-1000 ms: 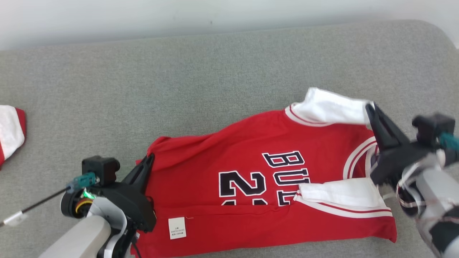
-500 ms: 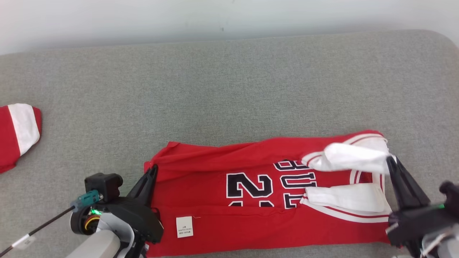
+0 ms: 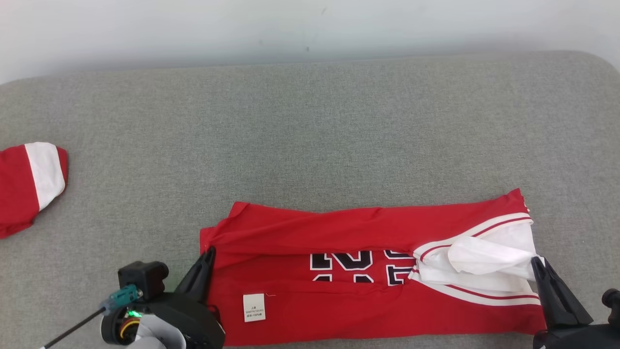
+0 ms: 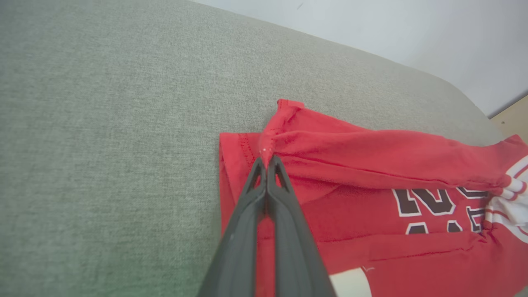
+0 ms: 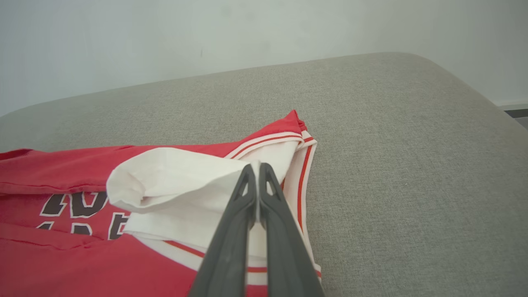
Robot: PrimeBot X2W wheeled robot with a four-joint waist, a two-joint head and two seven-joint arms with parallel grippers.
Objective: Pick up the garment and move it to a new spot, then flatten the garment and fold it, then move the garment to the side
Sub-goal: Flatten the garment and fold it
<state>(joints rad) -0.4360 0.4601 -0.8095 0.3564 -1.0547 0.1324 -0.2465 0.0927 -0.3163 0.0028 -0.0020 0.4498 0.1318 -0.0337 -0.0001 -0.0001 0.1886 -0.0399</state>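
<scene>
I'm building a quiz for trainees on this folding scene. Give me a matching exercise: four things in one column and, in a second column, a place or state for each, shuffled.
Things:
1. left claw
2. right claw
3. label
4. second garment

Places or states:
A. alone at the far left of the cushion
B. shut on white cloth of the jersey
C. shut on red cloth at the jersey's end
D. white, on the jersey's near fold

Pairs: 1-C, 2-B, 3-D, 4-A
</scene>
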